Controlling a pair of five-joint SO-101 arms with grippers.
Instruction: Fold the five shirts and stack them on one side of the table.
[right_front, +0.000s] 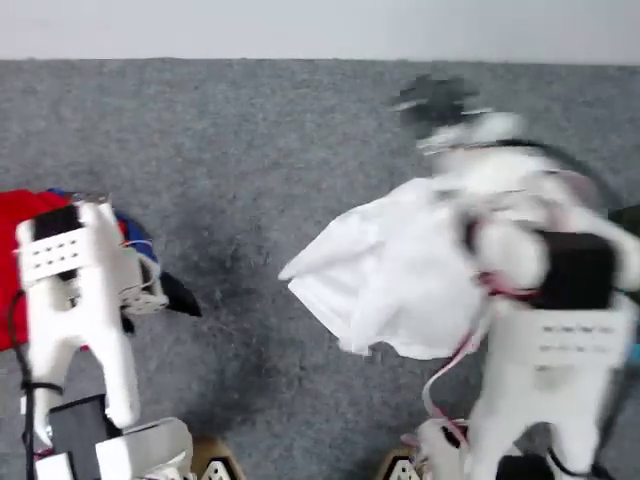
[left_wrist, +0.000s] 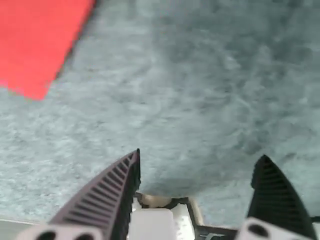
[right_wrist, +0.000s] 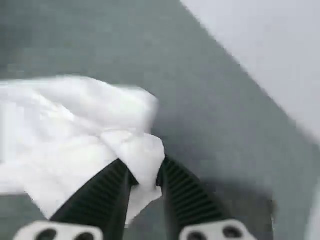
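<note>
Far left: folded red fabric shirt (right_front: 18, 215), lying off to one side of left gripper (left_wrist: 200, 155), spread wide over bare grey carpeted table (right_front: 250, 150), grasping nothing. Right of centre: crumpled white cloth shirt (right_front: 390, 270), pinched at one edge by right gripper (right_wrist: 146, 167), clenched; trailing toward the left arm.

Grey carpeted table (right_front: 250, 150). Bunched white shirt (right_front: 390, 270) on it. Red shirt (right_front: 20, 215) lies well apart from the white shirt, with a blue garment (right_front: 132, 228) touching the red one.
</note>
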